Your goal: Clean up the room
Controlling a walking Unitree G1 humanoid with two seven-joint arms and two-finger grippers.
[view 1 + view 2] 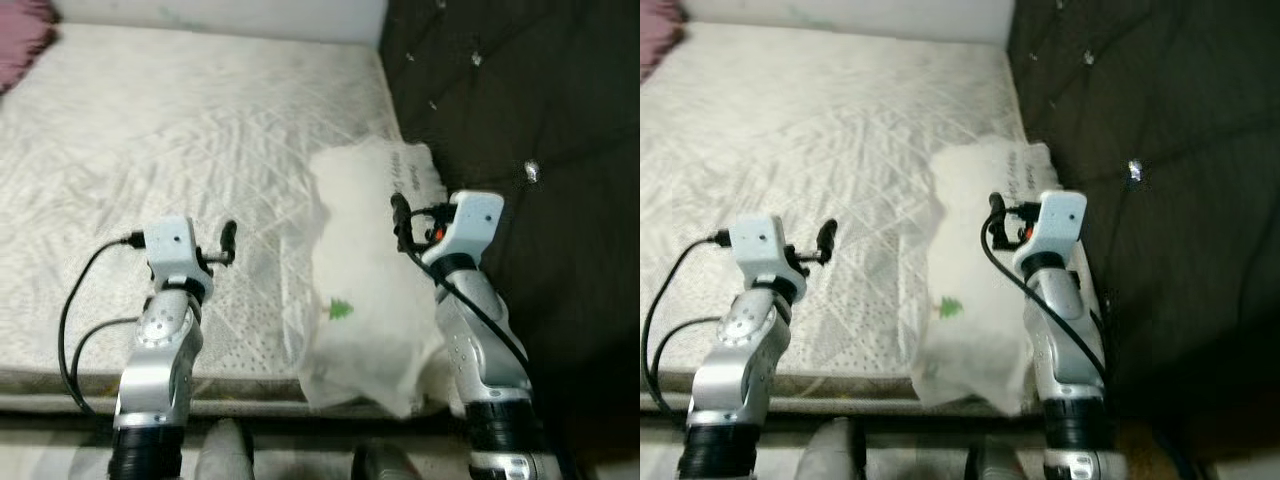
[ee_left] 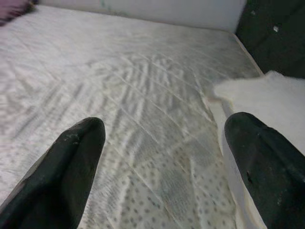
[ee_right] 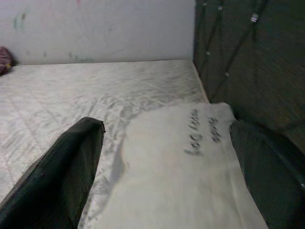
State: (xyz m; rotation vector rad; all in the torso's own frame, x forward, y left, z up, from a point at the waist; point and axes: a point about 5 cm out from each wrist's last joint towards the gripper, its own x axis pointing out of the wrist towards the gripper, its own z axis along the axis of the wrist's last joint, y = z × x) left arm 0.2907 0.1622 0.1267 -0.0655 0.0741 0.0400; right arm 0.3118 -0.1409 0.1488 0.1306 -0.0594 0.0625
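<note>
One item matters here: the white plastic bag point(image 1: 365, 290) with a small green tree print point(image 1: 341, 309), lying on the bed point(image 1: 170, 150) at its right side, against the dark tufted headboard point(image 1: 520, 120). Its near end droops over the mattress edge toward the robot.

Long axis: runs away from the robot, front edge of the bed toward the wall point(image 1: 230, 15), roughly parallel to the headboard. Dark lettering point(image 3: 202, 131) sits at the far end.

Right hand point(image 1: 405, 228) is clearly the nearer one: it hovers over the right part of the bag, about midway along it. In the right wrist view the bag lies directly between and below the two fingers point(image 3: 57, 176), which are spread wide with nothing in them. The hand is not touching the bag.

Left hand point(image 1: 225, 245) is over bare mattress, left of the bag with a clear gap to it. Fingers point(image 2: 62, 171) also spread wide, nothing held; the bag's edge shows just beside one finger in the left wrist view.

Judgement: right arm takes this, mostly straight down, closing across the bag's short axis. Thin film, so it may pinch only a fold.

A pinkish cloth point(image 1: 22, 45) lies at the far left corner, well apart.
</note>
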